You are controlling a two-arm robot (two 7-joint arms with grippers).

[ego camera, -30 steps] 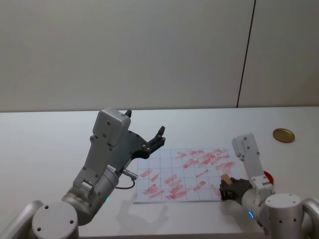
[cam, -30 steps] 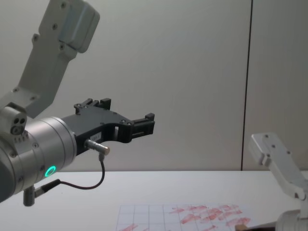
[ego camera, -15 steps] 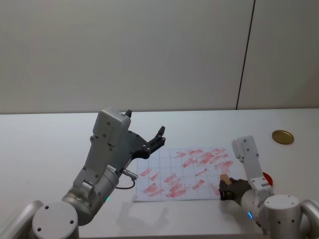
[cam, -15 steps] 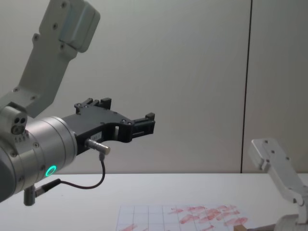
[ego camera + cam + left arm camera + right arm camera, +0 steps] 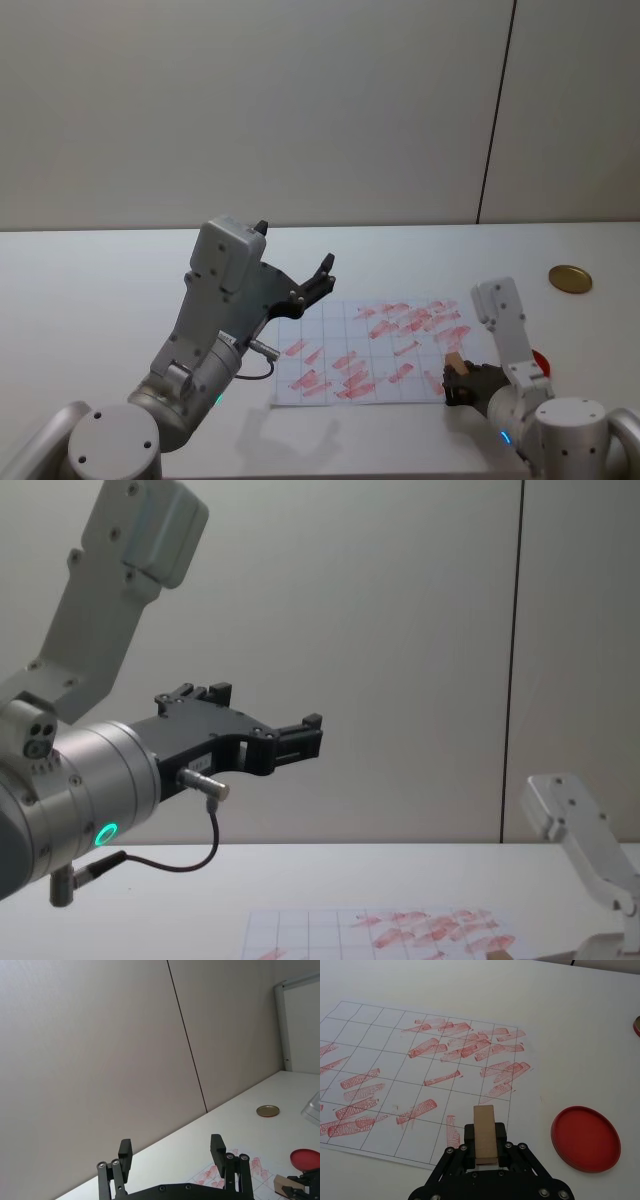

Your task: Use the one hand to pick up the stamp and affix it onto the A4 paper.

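- The white gridded A4 paper (image 5: 370,350), smeared red, lies flat.
- Your large black left pincer (image 5: 171,1147) hangs spread above the paper's left side, unchanged.
- Your small black right pincer (image 5: 485,1136) pinches the stamp over the paper's near right corner, barely shifted since a second ago.
- The small tan wooden stamp block (image 5: 484,1132) looks light and stiff; gripping its flat sides should suit.

Stamp (image 5: 484,1127) base hidden in right claw (image 5: 485,1142)

My arms (image 5: 218,275) are pale grey-white boxy links. My left end effector (image 5: 171,1146) is black, on a silver round wrist (image 5: 90,795) with a green ring light (image 5: 103,833) and a thin black cable (image 5: 216,835). My right end effector (image 5: 484,1140) is black too, with small silver screws (image 5: 449,1150).
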